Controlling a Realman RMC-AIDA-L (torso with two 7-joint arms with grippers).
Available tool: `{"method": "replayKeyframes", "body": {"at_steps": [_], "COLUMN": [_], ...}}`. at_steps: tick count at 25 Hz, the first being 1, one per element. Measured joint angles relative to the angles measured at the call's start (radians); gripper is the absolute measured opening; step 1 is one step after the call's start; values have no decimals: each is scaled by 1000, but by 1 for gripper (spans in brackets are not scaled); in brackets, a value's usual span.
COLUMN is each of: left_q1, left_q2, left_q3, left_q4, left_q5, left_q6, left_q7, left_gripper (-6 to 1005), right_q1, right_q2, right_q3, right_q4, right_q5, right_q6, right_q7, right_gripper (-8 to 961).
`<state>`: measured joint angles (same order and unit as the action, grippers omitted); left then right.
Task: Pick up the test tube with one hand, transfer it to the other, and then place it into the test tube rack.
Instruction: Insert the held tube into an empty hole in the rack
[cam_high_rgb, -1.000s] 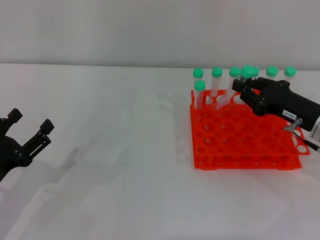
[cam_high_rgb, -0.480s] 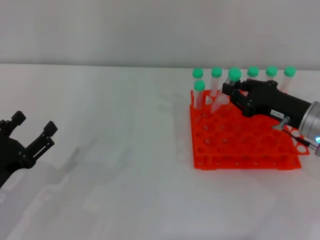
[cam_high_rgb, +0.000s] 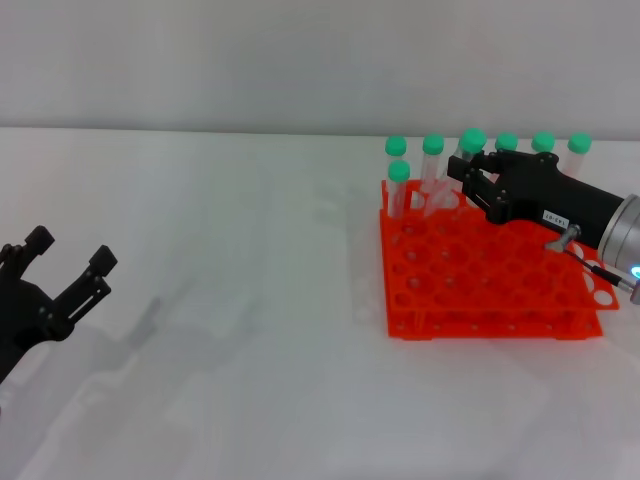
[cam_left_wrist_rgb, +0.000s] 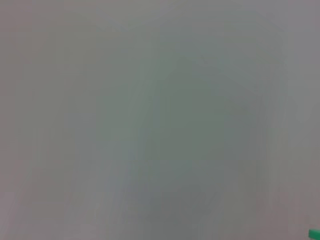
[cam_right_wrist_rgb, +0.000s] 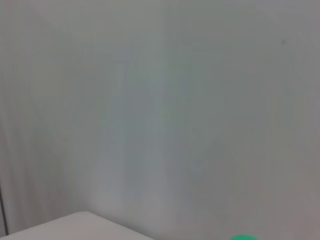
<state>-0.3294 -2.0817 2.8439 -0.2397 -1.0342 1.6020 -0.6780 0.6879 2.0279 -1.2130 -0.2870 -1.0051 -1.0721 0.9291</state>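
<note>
The orange-red test tube rack (cam_high_rgb: 480, 275) stands on the white table at the right. My right gripper (cam_high_rgb: 472, 178), black with a small white label, reaches over the rack's back rows. It is shut on a test tube (cam_high_rgb: 472, 141) with a green cap. The tube is tilted, with its lower end over the back row of holes. A green cap (cam_right_wrist_rgb: 243, 237) shows at the edge of the right wrist view. My left gripper (cam_high_rgb: 68, 262) is open and empty at the far left, well above the table.
Several other green-capped tubes (cam_high_rgb: 543, 142) stand in the rack's back row, and one (cam_high_rgb: 399, 171) stands in the second row at the back left corner. A green speck (cam_left_wrist_rgb: 315, 234) shows at the corner of the left wrist view. A pale wall runs behind the table.
My right gripper has carried the tube leftward along the back row. My left gripper has drifted a little lower and to the right.
</note>
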Motion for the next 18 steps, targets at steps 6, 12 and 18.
{"method": "replayKeyframes", "body": {"at_steps": [6, 12, 18], "left_q1": [0, -1, -1], "left_q2": [0, 0, 0], "left_q3": [0, 0, 0], "left_q4": [1, 0, 0], "left_q5": [0, 0, 0], "left_q6": [-1, -2, -2], "left_q7": [0, 0, 0], "left_gripper": [893, 893, 893], "right_q1": [3, 7, 18], "right_q2": [0, 0, 0], "right_q3": [-3, -5, -46], "right_q4": [0, 0, 0], "right_q5": [10, 13, 13], "right_q6": [21, 26, 52], "right_q7": [-18, -39, -45], "right_gripper": [205, 205, 206]}}
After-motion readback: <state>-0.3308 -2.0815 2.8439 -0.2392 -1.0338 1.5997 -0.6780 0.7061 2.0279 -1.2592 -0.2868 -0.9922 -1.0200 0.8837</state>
